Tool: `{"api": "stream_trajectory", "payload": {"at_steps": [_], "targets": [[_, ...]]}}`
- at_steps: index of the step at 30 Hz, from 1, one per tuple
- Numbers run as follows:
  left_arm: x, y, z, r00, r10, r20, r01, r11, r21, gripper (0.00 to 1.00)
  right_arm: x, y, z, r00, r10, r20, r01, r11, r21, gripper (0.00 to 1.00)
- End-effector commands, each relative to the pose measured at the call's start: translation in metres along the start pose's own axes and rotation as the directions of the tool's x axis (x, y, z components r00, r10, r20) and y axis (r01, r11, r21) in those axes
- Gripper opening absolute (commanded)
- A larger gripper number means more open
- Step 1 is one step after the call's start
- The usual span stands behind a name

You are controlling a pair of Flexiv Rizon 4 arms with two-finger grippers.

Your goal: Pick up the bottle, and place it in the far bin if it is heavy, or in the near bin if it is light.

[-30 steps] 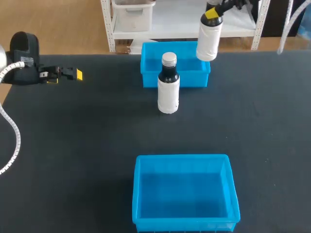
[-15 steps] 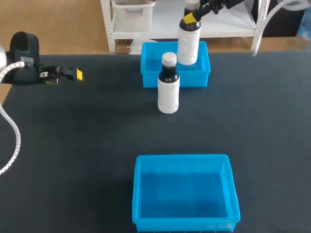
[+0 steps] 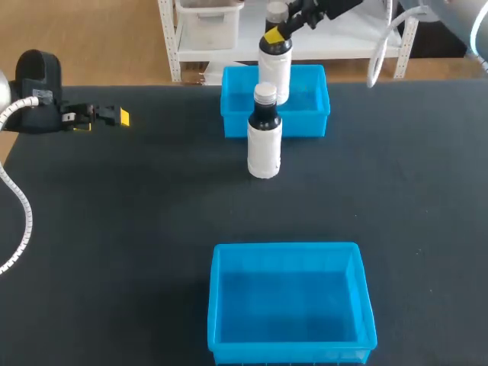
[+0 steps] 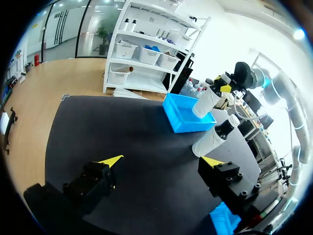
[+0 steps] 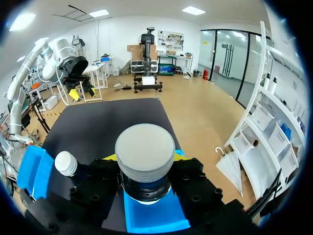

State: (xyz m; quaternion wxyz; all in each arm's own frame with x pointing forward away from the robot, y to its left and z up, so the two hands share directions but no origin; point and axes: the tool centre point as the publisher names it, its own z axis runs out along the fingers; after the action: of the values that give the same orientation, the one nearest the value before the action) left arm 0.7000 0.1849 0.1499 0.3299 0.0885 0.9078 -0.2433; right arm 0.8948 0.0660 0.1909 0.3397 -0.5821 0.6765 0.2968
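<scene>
While the right gripper (image 3: 276, 34) was clenched on the neck of the bottle (image 3: 274, 72), just under its cap, the bottle hung upright above the far bin (image 3: 314, 116) at the counter's (image 3: 114, 229) far edge, over the bin's middle. A second bottle (image 3: 264, 145) stood upright on the counter just in front of that bin, its cap close below the hanging one in the head view. The main risk, as I judged it, was a descent drifting toward the near side, so that the carried bottle clipped the bin's front wall or knocked the standing bottle over. Letting go too high could also topple it inside. The near bin (image 3: 286, 248) sat at the near edge. The left gripper (image 3: 114, 117) rested released and empty by the left edge.
</scene>
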Motion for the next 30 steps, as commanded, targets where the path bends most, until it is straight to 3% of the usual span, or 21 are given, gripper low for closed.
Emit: {"api": "stream_trajectory", "payload": {"at_steps": [1,30], "targets": [[0.0,0.0,0.0,1.0,0.0,0.0,0.0,1.0,0.0,1.0,-0.008,-0.017,0.013,1.0,0.002,-0.01,-0.003,0.997,-0.074,0.0],[0.0,0.0,0.0,1.0,0.0,0.0,0.0,1.0,0.0,1.0,-0.002,-0.025,0.061,1.0,0.017,0.002,-0.017,0.989,-0.149,0.0]]}}
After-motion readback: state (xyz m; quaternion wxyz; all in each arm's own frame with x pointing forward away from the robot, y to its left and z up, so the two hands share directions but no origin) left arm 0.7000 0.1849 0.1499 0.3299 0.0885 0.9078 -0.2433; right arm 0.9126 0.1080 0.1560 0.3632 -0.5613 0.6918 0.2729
